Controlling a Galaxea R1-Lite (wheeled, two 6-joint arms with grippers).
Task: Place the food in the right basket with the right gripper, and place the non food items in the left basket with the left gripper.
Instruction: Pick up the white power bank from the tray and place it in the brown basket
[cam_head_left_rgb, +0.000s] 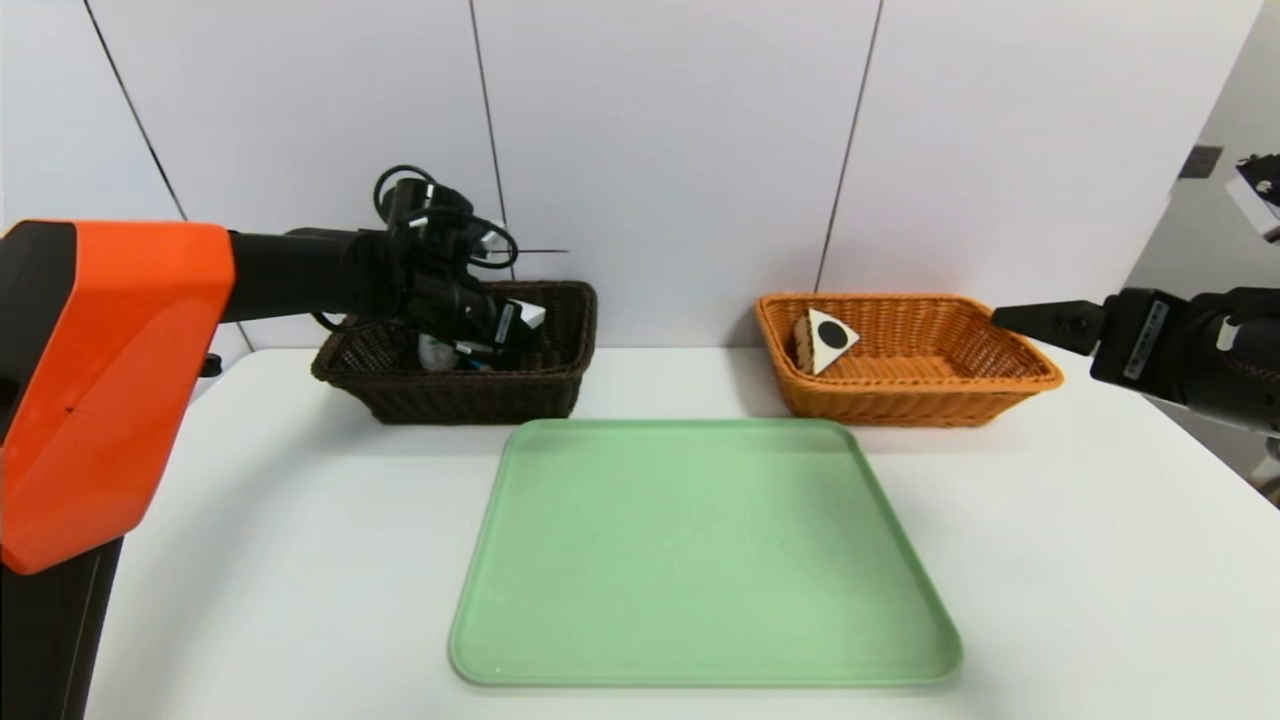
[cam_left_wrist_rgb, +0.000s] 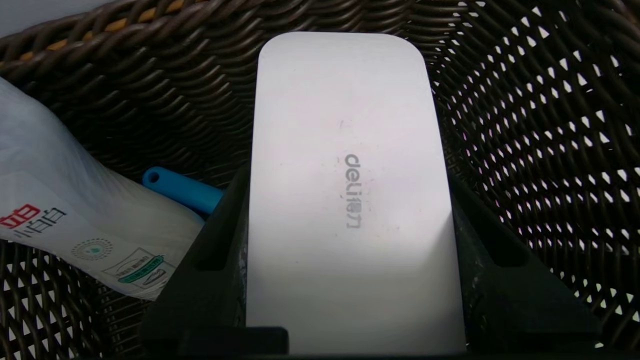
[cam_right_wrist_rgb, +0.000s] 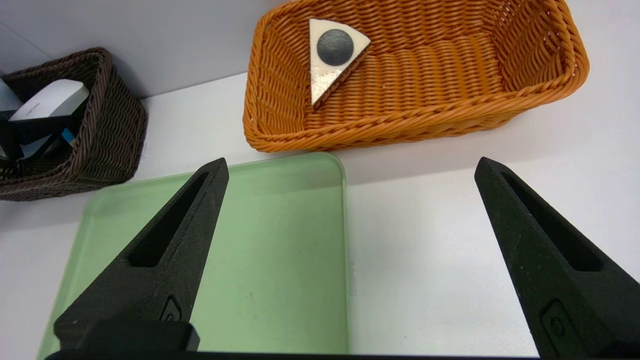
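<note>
The left gripper (cam_left_wrist_rgb: 350, 280), a black claw with two fingers, is squeezing a flat white box with round corners (cam_left_wrist_rgb: 347, 190). It holds the box inside the dark brown woven basket (cam_head_left_rgb: 470, 385), down between the basket's walls. Just beside the box in that basket lie a small clear-white bottle with printed labels (cam_left_wrist_rgb: 65, 220) and the blue handle of a spoon (cam_left_wrist_rgb: 182, 190). The handle pokes out from under the bottle.

The right gripper (cam_right_wrist_rgb: 350, 165), a black claw with pointed fingers, hangs wide open with nothing in it. It is off to the right of the orange woven basket (cam_head_left_rgb: 1000, 385), up above the white table (cam_head_left_rgb: 1050, 560).

In the orange basket, a small triangle slice of cake (cam_head_left_rgb: 826, 340) leans against the left wall, its pale bottom with a black dot facing out.

A flat green tray (cam_head_left_rgb: 700, 560) sits on the table in front of both baskets.
</note>
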